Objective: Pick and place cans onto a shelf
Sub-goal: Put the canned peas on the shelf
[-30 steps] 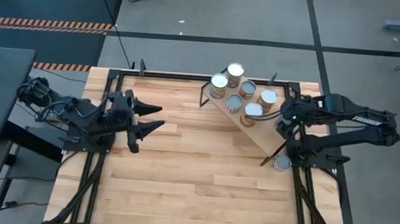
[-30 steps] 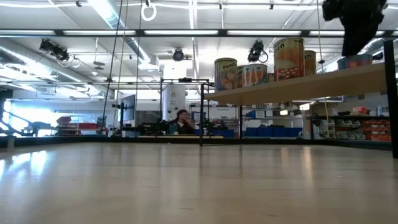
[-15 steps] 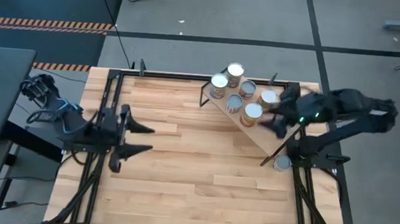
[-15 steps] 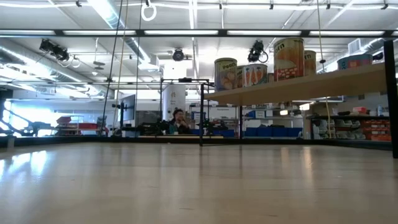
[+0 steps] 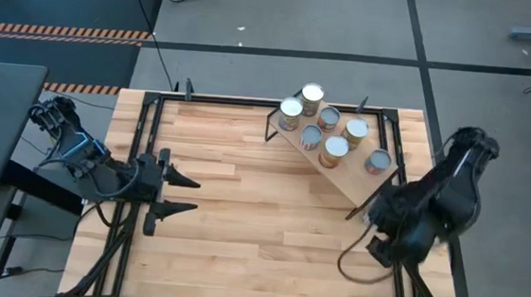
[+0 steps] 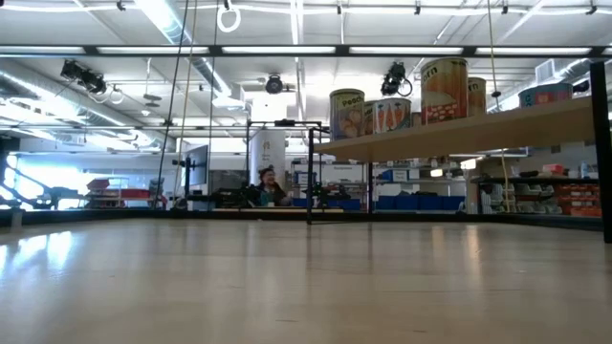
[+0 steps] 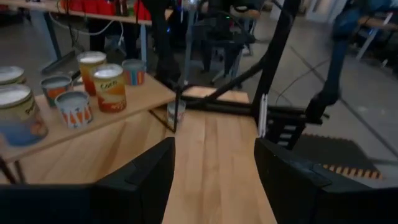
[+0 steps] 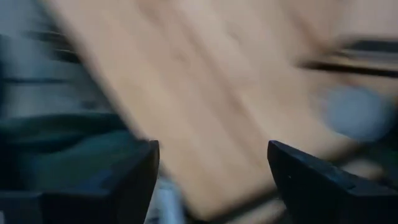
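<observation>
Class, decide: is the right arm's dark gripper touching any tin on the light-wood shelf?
Apart. In the high view the right gripper sits over the table's right edge, clear of the shelf and nearest tin.

Bright, even light falls from long ceiling strip lights (image 6: 287, 50) seen in the low view, and the tabletop (image 6: 287, 287) below them carries a pale sheen. From overhead the table (image 5: 240, 232) is evenly lit, with only soft, short shadows beside the shelf (image 5: 340, 169). The right wrist view is heavily smeared by blur; the left wrist view is slightly soft near the cans (image 7: 109, 87).
</observation>
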`<action>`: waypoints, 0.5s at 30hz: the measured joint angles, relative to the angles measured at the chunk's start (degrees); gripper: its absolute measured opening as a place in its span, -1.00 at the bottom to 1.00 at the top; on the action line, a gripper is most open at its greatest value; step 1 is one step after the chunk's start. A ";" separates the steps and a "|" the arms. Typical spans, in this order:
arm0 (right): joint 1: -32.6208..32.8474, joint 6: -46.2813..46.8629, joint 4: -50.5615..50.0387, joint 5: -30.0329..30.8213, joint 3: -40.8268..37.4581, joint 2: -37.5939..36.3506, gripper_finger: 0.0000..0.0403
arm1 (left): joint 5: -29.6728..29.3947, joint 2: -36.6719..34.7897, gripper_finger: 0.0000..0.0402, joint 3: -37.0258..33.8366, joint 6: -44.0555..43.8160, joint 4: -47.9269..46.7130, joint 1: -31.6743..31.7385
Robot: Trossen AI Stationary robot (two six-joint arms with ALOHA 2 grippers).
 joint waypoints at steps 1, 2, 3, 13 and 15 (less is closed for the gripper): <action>1.27 1.86 -3.31 -0.07 -0.02 1.46 0.50 | 0.01 0.00 0.13 0.00 -0.15 -0.85 0.09; 2.27 3.85 -6.51 -0.10 -0.02 2.81 0.48 | 0.02 0.00 0.13 -0.02 -0.63 -1.49 0.15; 3.03 5.38 -9.28 0.10 -0.09 4.13 0.46 | 0.00 0.00 0.13 -0.02 -1.30 -1.94 0.19; 11.53 13.27 2.03 5.69 -19.49 1.73 0.33 | -1.41 0.02 0.13 -0.04 -2.70 -4.20 0.19; 11.82 13.90 7.02 5.96 -24.73 0.40 0.33 | -3.11 0.02 0.13 -0.04 -2.69 -4.20 0.19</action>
